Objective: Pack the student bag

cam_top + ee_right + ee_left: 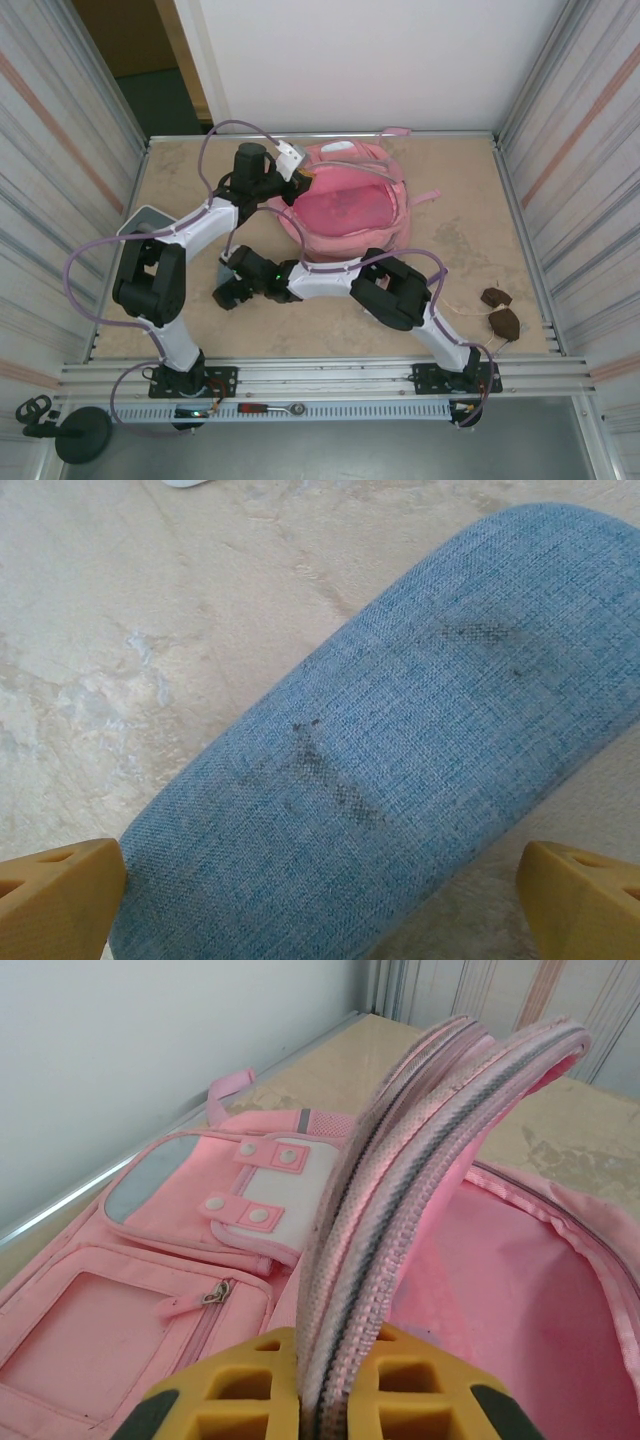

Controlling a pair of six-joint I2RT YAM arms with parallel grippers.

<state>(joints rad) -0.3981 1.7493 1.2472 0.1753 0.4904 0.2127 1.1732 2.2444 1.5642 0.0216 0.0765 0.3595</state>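
Student bag (350,210): a pink backpack lying at the far edge of the counter (480,220), about midway between the left and right edges. Its main compartment gapes upward and you can see the pink lining.

Left claw (330,1385): clenched on the bag's zippered rim (400,1160). The doubled rim rises from between your yellow fingers (250,1385) and arches over the open compartment.

Bag front, from your left wrist camera: a white patch (300,1200) crossed by two pink snap tabs. Below it is a flat pocket with a zip pull (213,1295).

Right claw (320,895): released, with its jaws spread wide. It is held low over the left part of the counter, just off the bag's near-left side.

Blue case (380,770): an oblong of woven blue fabric with dark smudges, lying flat on the counter between your right claw's fingertips. One tip stands clear of it and the other is just beside its edge. You cannot tell whether that one touches.

Brown pieces (503,322): two dark objects near the right edge, toward the near right corner, well apart from the bag. A thin cord lies beside them, and they are too small to identify.
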